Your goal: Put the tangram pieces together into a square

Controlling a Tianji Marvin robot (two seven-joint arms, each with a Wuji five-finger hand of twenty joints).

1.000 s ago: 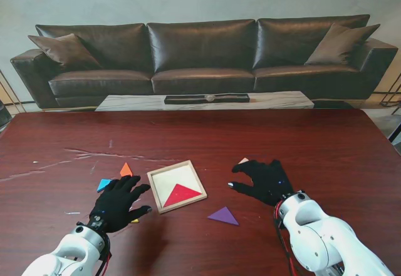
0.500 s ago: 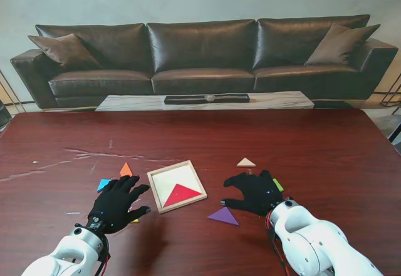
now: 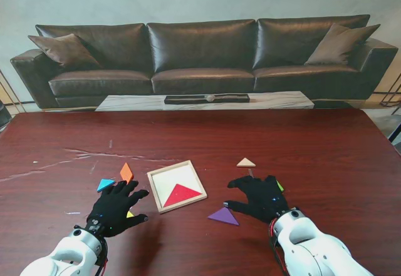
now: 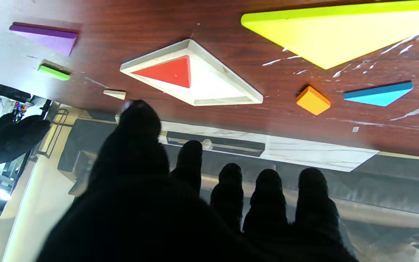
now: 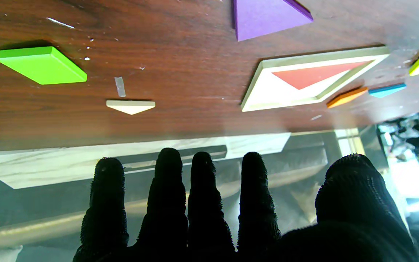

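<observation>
Over the last second the right hand [image 3: 258, 197] had drawn back toward the near edge of the table [image 3: 326, 144], uncovering the beige triangle [image 3: 245, 162] and a sliver of the green piece [image 3: 279, 186] at its right side. The left hand [image 3: 115, 205] had also slid nearer to me, so the orange piece [image 3: 126, 172] and the blue triangle [image 3: 104, 183] lay fully in sight beyond its fingertips. I judged this as repositioning between picks, not a placement: only the red triangle [image 3: 181, 194] sat inside the wooden frame [image 3: 160, 173], so most of the square remained to be built.

Both hands were spread, palms toward the table, holding nothing. The purple triangle [image 3: 223, 215] lay on the bare table just beside the right hand's thumb, between that hand and the frame's near right corner; whether they touched I could not tell. It looked like the likeliest next piece. The yellow triangle [image 4: 336, 34] sat mostly hidden under the left hand in the stand view, though the left wrist view showed it close beneath the palm.
</observation>
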